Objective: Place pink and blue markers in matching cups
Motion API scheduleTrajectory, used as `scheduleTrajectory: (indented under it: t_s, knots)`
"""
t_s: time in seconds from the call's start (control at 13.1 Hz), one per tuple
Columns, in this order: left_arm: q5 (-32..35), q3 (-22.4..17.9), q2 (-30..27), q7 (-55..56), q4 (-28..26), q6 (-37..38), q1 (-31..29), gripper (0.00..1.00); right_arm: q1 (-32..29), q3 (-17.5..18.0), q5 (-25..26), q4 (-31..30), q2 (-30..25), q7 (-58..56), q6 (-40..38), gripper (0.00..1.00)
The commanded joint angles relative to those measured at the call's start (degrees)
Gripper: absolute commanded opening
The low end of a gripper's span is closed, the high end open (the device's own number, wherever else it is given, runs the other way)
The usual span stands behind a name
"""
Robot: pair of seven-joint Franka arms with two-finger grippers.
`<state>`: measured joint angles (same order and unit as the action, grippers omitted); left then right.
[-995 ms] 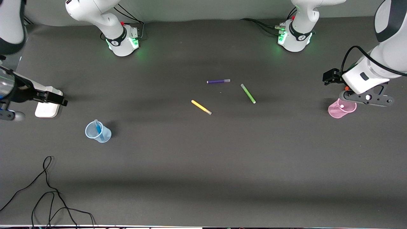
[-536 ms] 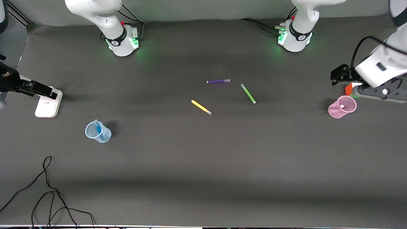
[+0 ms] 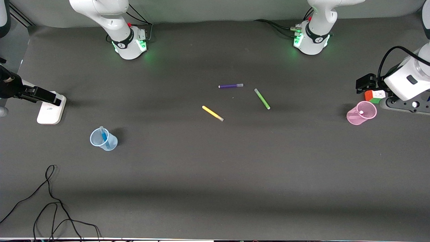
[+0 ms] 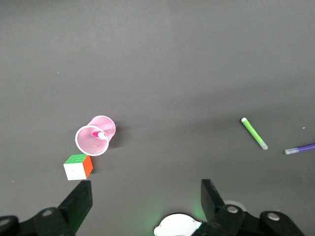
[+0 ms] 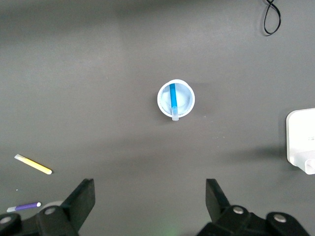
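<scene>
Both markers are already standing in their cups, the blue marker in the blue cup and the pink marker in the pink cup, while the left hand and right hand are hanging open and empty high above them over the desk.

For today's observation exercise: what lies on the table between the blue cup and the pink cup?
In the front view, the yellow marker and green marker lie between the blue cup and pink cup.
</scene>
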<state>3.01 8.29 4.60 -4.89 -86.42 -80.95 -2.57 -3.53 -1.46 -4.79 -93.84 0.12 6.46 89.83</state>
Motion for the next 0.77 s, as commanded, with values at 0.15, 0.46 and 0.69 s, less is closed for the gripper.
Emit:
scheduleTrajectory:
  t_s: [0.15, 0.46, 0.69]
  knots:
    - [0.59, 0.23, -0.64, 0.23, 0.11, 1.15, 0.11, 0.13, 2.19, 0.23, 4.16, -0.12, 0.05, 0.40, 0.70, 1.00]
    - [0.77, 0.32, -0.56, 0.23, 0.28, 1.06, 0.02, 0.00, 2.56, -0.74, 4.35, -0.21, 0.05, -2.04, 0.52, 1.00]
    - [0.68, 0.32, -0.47, 0.14, 0.28, 0.97, -0.15, 0.00, 2.65, -1.44, 4.09, -0.29, -0.12, -3.03, 0.52, 1.00]
